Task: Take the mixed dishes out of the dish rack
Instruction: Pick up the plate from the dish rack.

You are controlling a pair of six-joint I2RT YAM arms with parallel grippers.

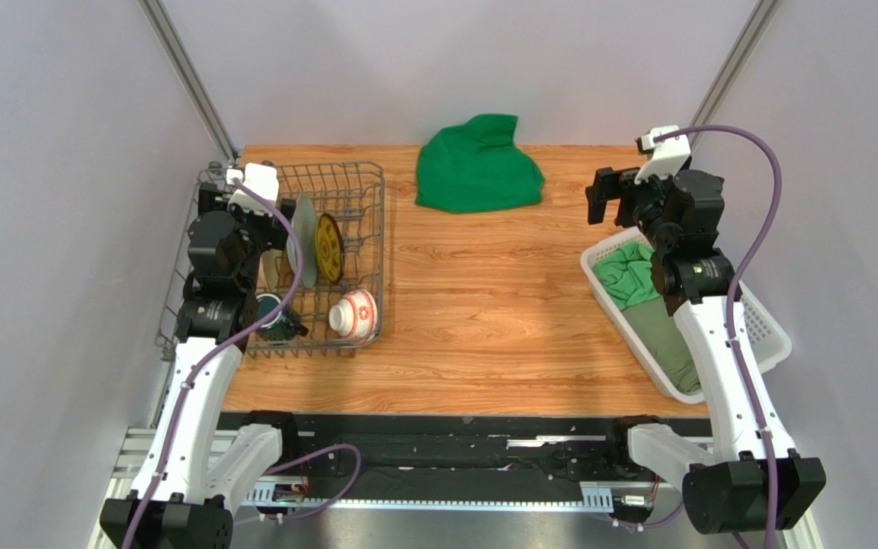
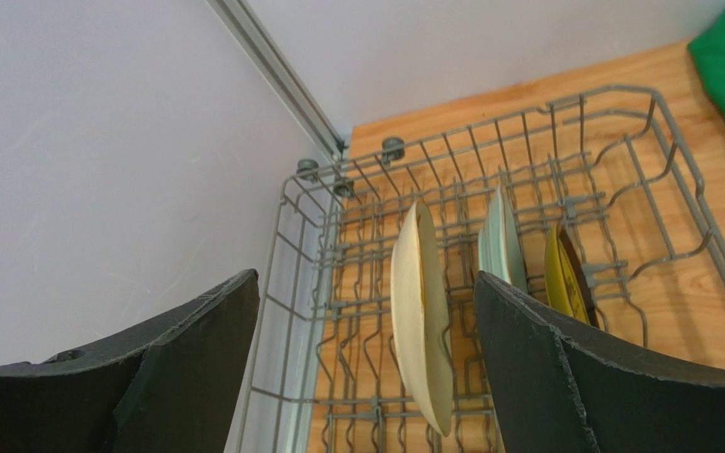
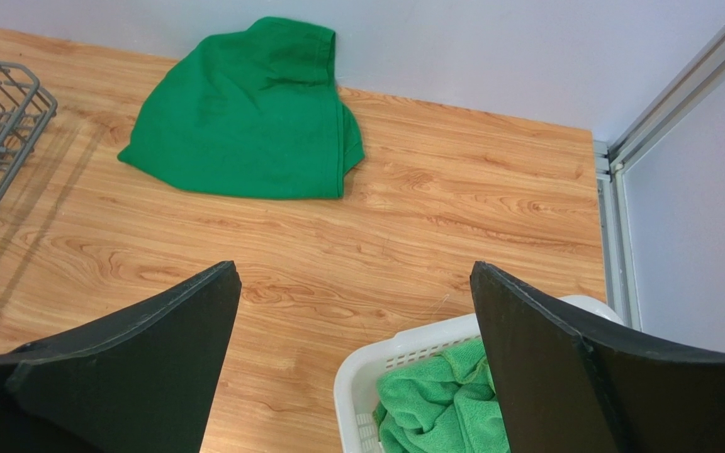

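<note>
Left gripper (image 2: 366,283) is spread wide and holds nothing, hanging over the far-left part of the dish rack (image 1: 358,217). In the left wrist view the cream floral plate (image 2: 421,321) stands on edge in the prongs, lined up with the gap between the two dark fingers (image 2: 196,359); no contact visible. Just to its right stands the pale green plate (image 2: 501,241), also upright, then the small yellow-and-dark patterned plate (image 2: 565,278) in the next slot. In the top view the red-and-white bowl (image 1: 354,312) lies on its side at the rack's near right corner, and the dark teal mug (image 1: 275,317) sits left of it, partly hidden by the left arm. The rack sits on the left side of the wooden table (image 1: 489,309), up against the left wall. Right gripper (image 3: 355,274) is also spread wide and empty, raised over bare table just beyond the far end of the white basket (image 3: 404,354), which holds a green towel (image 3: 442,406). A green cloth (image 3: 243,113) lies bunched at the far edge of the table, well apart from both grippers.
</note>
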